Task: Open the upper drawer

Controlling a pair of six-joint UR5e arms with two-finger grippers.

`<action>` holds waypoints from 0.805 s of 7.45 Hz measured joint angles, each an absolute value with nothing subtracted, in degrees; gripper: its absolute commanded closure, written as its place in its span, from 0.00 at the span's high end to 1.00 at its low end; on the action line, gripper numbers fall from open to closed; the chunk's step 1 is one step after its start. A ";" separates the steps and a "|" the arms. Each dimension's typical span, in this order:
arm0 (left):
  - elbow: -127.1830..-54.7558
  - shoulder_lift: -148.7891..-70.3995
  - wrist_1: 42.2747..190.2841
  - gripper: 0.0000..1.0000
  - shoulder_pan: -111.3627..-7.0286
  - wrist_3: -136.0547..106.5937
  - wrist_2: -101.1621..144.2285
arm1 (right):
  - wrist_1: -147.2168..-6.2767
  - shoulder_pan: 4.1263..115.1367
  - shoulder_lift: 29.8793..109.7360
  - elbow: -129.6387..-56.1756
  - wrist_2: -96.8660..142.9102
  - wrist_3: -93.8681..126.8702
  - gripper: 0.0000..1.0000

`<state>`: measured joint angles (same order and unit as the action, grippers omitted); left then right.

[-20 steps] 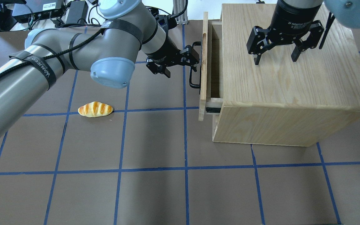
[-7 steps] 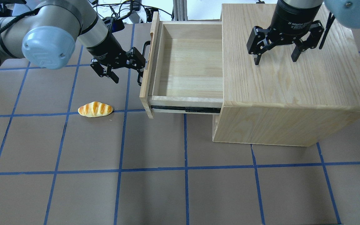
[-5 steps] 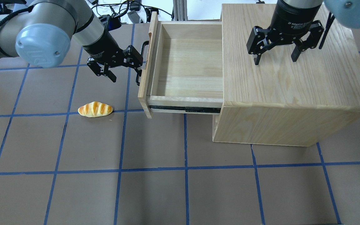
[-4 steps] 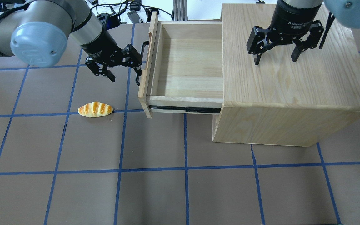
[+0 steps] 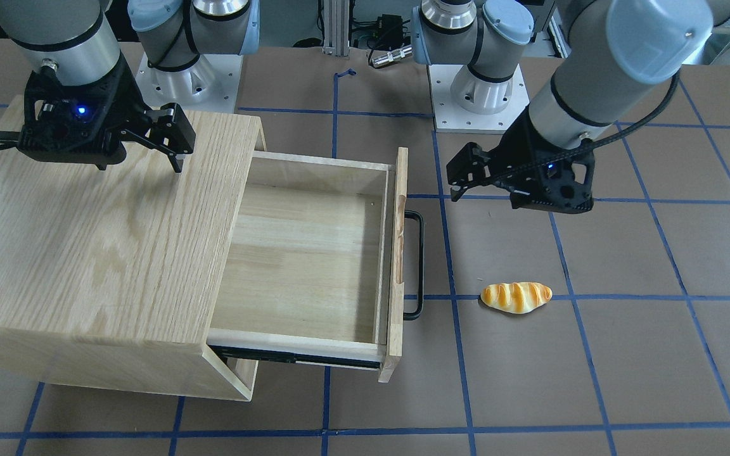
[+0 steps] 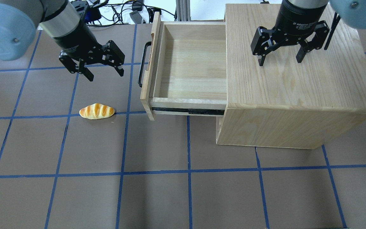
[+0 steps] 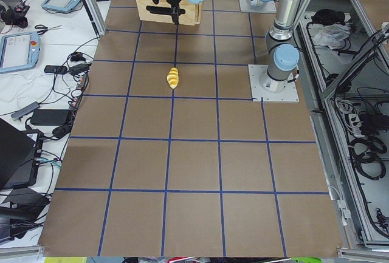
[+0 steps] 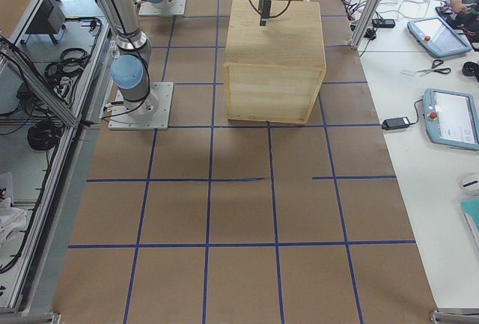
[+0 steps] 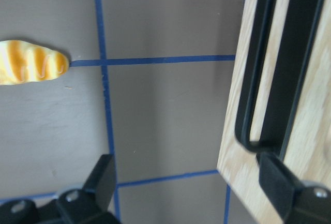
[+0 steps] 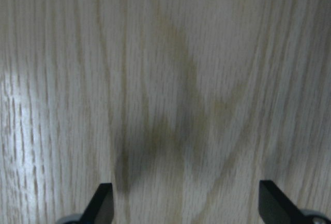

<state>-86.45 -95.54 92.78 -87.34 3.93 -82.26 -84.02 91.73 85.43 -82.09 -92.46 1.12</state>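
We record a brown table point(image 6: 183, 197) marked with blue tape lines. Nearest on it lies a bread roll point(image 6: 97, 111), alone, well clear of the furniture. Beyond it the upper drawer point(image 6: 189, 70) stands drawn far out of the cabinet point(image 6: 297, 95), its pale interior exposed and a black slide rail point(image 6: 187, 111) showing along its near side. Its black bar handle point(image 6: 141, 63) is ungripped. The left end effector point(image 6: 105, 75) hangs above the table near the handle but apart from it, fingers spread wide, holding nothing. Farthest, the right end effector point(image 6: 280, 61) is over the cabinet top, likewise spread wide and holding nothing; we cannot tell whether its tips touch the wood.
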 measured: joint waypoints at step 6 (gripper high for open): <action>-83.89 -86.98 97.27 1.00 -87.43 5.90 -90.92 | -84.02 91.74 85.43 -82.10 -92.46 1.12 1.00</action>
<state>-83.89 -86.98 97.27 -87.43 5.90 -90.92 -84.02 91.74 85.43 -82.10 -92.46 1.12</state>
